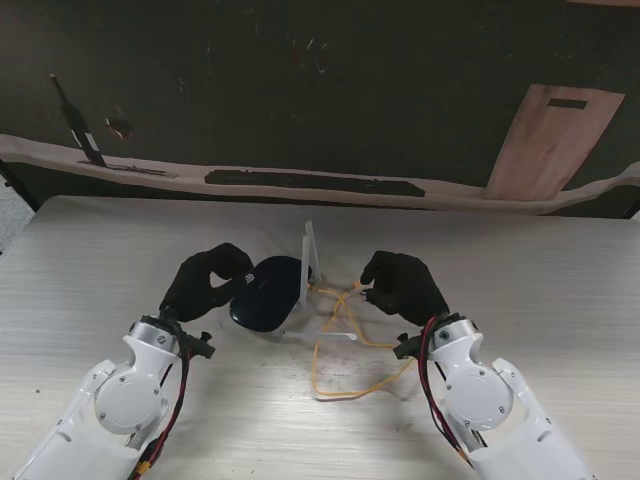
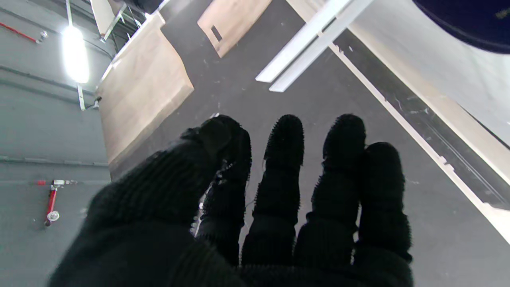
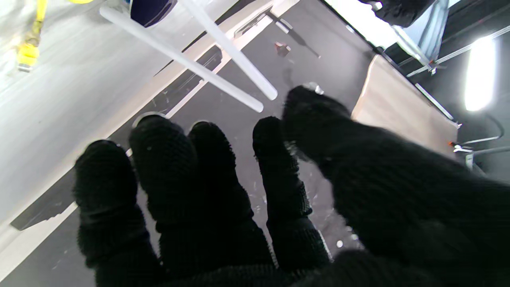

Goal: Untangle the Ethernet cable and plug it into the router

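Stand view first: you have the router [image 1: 268, 293], a dark rounded body with pale antennas, sitting on the table [image 1: 560, 290] between your two hands, and the yellow Ethernet cable [image 1: 345, 345] lies looped on the side of the right robot hand [image 1: 402, 285], running, in this view, from just beside its fingertips back toward you along the inner side of that wrist. The left robot hand [image 1: 208, 282] is curled well above the table, clear of the router. The right hand's fingers are bent high above the cable's upper strand, holding nothing. Left wrist view: the fingers [image 2: 285, 167] stand fairly straight and side by side with nothing between them, and the router's dark edge [image 2: 470, 24] sits off to one corner, beyond the little-finger side. Right wrist view: the fingers [image 3: 167, 167] are spread with nothing visibly held, the white antennas [image 3: 223, 44] cross ahead of the fingertips, and the yellow plug [image 3: 27, 52] lies on the table well off beyond the little-finger side. Judge the right hand the nearer one; the plug's long axis runs roughly along the hand's reach.
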{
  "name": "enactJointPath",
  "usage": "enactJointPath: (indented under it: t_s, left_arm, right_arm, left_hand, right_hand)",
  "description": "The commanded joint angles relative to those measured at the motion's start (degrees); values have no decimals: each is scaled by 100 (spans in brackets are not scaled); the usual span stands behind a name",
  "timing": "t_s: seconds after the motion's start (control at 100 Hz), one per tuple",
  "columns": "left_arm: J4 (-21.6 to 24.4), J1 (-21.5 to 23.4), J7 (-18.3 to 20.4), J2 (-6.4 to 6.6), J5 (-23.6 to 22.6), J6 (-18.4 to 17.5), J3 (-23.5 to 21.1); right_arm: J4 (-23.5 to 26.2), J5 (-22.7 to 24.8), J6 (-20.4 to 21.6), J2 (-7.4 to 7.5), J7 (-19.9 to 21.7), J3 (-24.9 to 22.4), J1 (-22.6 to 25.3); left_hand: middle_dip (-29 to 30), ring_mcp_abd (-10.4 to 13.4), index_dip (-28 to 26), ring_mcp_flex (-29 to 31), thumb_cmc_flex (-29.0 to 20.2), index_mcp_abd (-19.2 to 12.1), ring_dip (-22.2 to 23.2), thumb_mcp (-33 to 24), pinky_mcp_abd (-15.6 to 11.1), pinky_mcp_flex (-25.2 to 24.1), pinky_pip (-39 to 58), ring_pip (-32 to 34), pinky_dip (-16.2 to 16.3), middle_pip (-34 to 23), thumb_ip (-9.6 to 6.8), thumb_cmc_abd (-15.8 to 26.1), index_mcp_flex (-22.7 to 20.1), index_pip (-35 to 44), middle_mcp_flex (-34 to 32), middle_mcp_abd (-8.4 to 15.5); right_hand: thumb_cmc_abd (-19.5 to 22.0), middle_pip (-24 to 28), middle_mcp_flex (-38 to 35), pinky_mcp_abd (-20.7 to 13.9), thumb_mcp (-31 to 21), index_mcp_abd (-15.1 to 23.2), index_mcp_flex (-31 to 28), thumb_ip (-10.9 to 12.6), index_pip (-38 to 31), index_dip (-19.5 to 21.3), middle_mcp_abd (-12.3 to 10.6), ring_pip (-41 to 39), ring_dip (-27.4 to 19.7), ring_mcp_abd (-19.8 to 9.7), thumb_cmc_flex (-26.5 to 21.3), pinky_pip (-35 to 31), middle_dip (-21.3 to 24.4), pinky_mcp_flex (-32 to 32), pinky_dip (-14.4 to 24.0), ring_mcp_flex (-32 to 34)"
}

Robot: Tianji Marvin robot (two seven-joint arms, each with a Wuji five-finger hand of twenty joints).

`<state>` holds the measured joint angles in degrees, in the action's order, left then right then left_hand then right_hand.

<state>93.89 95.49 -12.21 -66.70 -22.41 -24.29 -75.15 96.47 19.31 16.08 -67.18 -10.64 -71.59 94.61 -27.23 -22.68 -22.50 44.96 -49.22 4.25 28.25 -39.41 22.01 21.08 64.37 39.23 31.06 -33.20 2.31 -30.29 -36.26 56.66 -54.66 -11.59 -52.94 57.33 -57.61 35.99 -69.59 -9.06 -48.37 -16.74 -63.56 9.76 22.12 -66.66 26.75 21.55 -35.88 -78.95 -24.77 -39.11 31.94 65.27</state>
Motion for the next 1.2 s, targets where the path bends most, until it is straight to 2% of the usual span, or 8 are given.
enactJointPath:
  t_s: [0.0,0.07,0.16,0.29,0.4,0.66,0.84,1.19]
  left_arm:
    - [144,103,314,79,60,-43,-37]
    - [181,130,411,105,66,-112,-48]
    - [233,158,563,143,77,-145,-78]
    - [305,201,833,209,76,-203,-148]
    - [392,265,999,254,65,-205,-193]
    - [535,338,991,271,-80,-370,-213]
    - [649,338,930,289,-417,-306,-173]
    - [538,193,999,278,-210,-127,-37]
  right_arm:
    - [150,-48,128,54,70,-31,79]
    - [207,-62,219,82,182,-88,114]
    - [302,-140,302,135,419,-175,171]
    - [387,-178,424,159,507,-238,239]
    - [470,-244,530,154,493,-279,305]
    - [575,-391,1055,210,708,-450,396]
    - [637,-433,1218,220,736,-505,458]
    - [678,-452,1124,216,734,-475,469]
  left_hand:
    - [313,361,100,-1,430,45,-135,75,-276,-163,-175,-159,-31,-82,67,-41,65,-469,343,121]
    - [605,389,158,-422,1522,494,-403,-316,-356,-489,-660,-692,-236,383,-54,271,271,-1989,801,17]
    - [927,453,723,-1190,1787,834,-818,42,-535,-1018,-1411,-1428,-557,1074,42,189,653,-3473,1548,-128]
    - [1239,356,1138,-2281,1958,818,-1124,563,-607,-1711,-2217,-2036,-920,1659,103,272,1153,-4295,2629,-321]
    - [1370,410,1285,-2912,1987,813,-1160,903,-723,-2094,-2717,-2328,-1170,1874,128,348,1569,-4575,3313,-322]
    - [1455,519,1354,-3286,2046,720,-1190,971,-752,-2336,-3191,-2611,-1383,1993,235,238,1947,-4825,3857,-306]
    - [1449,548,1337,-3275,2057,699,-1172,964,-750,-2301,-3252,-2626,-1379,1949,239,330,1913,-4844,3871,-296]
    - [1439,570,1309,-3291,1968,717,-1164,1010,-788,-2287,-3299,-2612,-1354,1910,206,371,1870,-4839,3852,-320]
  right_hand:
    - [-80,-138,252,96,-118,123,204,520,883,800,-38,273,-74,-69,606,10,-74,274,-28,-235]
    - [-276,-587,816,163,31,216,1118,650,1348,1079,-129,1174,-278,-36,1196,494,93,774,-107,-879]
    - [-356,-1058,1732,87,209,370,2177,582,1412,973,-235,2509,-501,-113,1662,1412,206,1512,-248,-1879]
    - [-440,-1393,2471,-41,229,497,2864,500,1341,925,-327,3505,-644,-194,2120,2380,307,1979,-409,-2585]
    - [-527,-1431,2658,-89,167,527,2999,458,1296,908,-369,3720,-678,-237,2274,2784,324,2089,-434,-2756]
    - [-747,-1517,2909,-150,-39,693,3267,363,1242,880,-505,3990,-744,-389,2663,3398,366,2160,-339,-2961]
    - [-649,-1474,2908,-109,-37,632,3126,347,1090,933,-542,3968,-717,-430,2750,3512,349,2098,-236,-2953]
    - [-536,-1434,2898,-115,40,591,3126,368,979,989,-512,3897,-674,-426,2714,3602,335,2076,-100,-2966]
